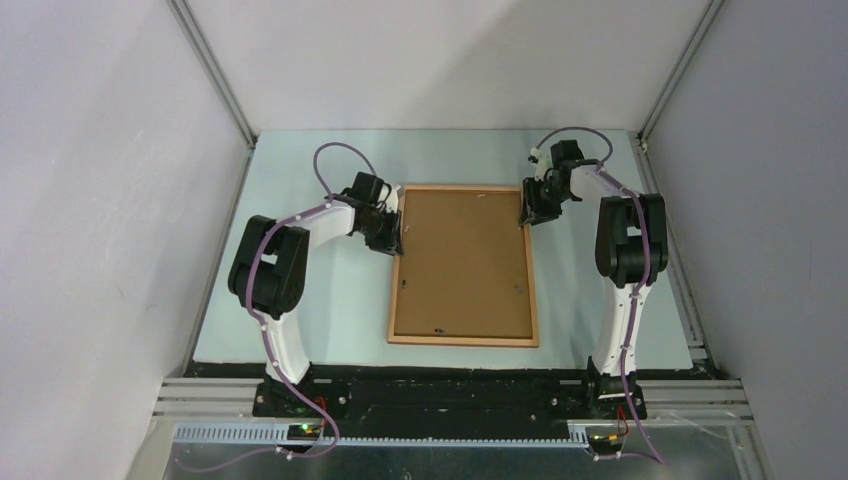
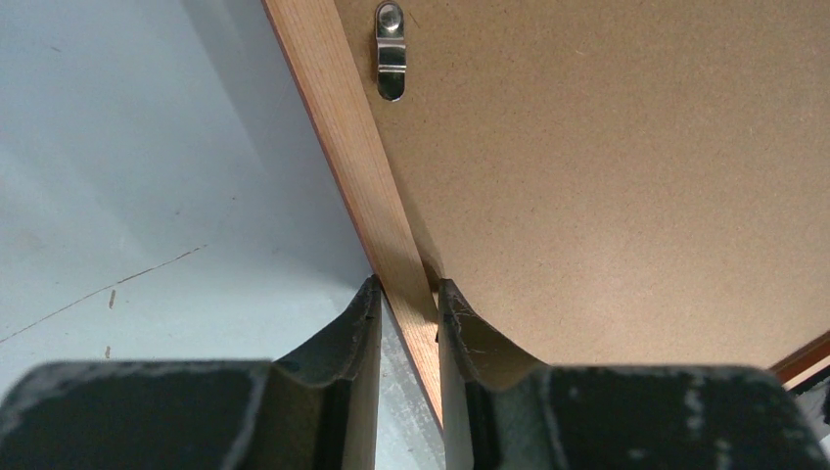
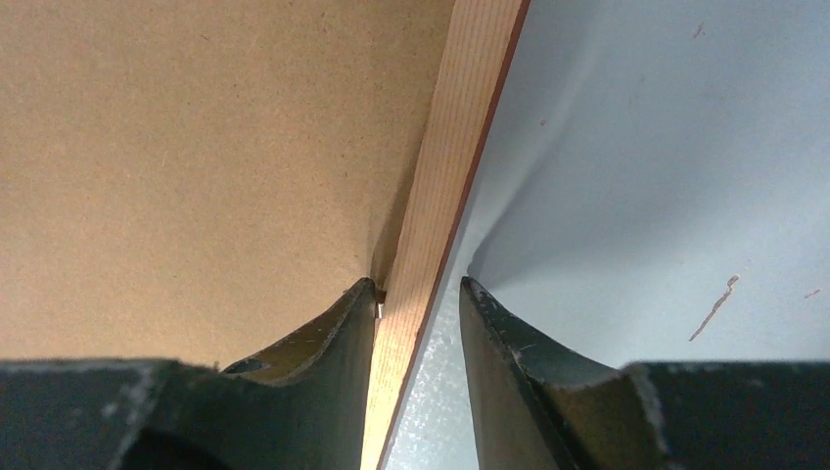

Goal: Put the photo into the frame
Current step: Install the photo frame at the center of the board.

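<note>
From above, we count one thin orange-brown wooden picture frame (image 1: pixel 463 341) lying flat in the middle of the pale blue-grey worktop (image 1: pixel 330 300). One flat brown backing board (image 1: pixel 463 260) fills its opening, facing up. Whether the photo lies under that board we cannot tell. Two white-and-black arms reach in, one per side. The left claw (image 1: pixel 395 235) sits at the frame's left rail near the far corner. The right claw (image 1: pixel 528 212) sits at the right rail, also near the far corner.

In the left wrist view we see one stretch of the wooden rail (image 2: pixel 343 127) running between the two dark fingers (image 2: pixel 352 333). Each fingertip touches a side of the rail, so the left claw (image 2: pixel 408 289) is pinching the frame. The board (image 2: pixel 607 196) lies to the right of the rail and the worktop (image 2: pixel 147 196) to the left. One small silver metal turn clip (image 2: pixel 391 51) rests on the board just beside the rail.

In the right wrist view we again count two fingers straddling one rail (image 3: pixel 460 127). The inner finger (image 3: pixel 343 323) touches the rail where it meets the board (image 3: pixel 196 147). The outer finger (image 3: pixel 499 333) stands just apart from the rail's outer edge, over the worktop (image 3: pixel 666 147). So the right claw (image 3: pixel 418 286) is slightly spread around the rail, not clamping it.
</note>
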Controlling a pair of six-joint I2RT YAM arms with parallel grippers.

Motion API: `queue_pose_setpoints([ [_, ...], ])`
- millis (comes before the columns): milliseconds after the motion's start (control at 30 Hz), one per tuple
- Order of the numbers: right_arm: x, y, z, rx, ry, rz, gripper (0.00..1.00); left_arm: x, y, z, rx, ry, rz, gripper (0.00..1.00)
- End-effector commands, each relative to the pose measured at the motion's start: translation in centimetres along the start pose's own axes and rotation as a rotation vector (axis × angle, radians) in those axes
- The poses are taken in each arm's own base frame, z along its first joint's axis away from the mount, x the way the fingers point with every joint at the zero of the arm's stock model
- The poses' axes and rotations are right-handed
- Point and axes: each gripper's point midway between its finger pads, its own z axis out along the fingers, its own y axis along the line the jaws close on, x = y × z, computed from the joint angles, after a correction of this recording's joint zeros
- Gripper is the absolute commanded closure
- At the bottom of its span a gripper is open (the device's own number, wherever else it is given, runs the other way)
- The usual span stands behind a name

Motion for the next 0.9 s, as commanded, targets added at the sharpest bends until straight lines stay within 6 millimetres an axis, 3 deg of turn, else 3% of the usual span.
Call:
queue_pose_setpoints([
  [0,0.4,-0.3,0.5,0.022,0.040,-0.030,0.58,-1.0,-1.4,-1.1,0.060,-0.030,0.047,1.00],
  [333,0.9,-0.8,0.5,0.054,0.070,-0.098,0.59,-1.0,-1.4,-1.1,0.062,-0.031,0.046,1.00],
  [600,0.2,-1.5,-0.1,0.049,0.047,-0.053,0.57,-1.1,-1.4,-1.2,0.062,-0.034,0.046,1.00],
  [867,-2.3,-1.9,-3.0,-0.012,-0.050,0.028,0.52,-1.1,-1.3,-1.2,0.057,-0.033,0.045,1.00],
])
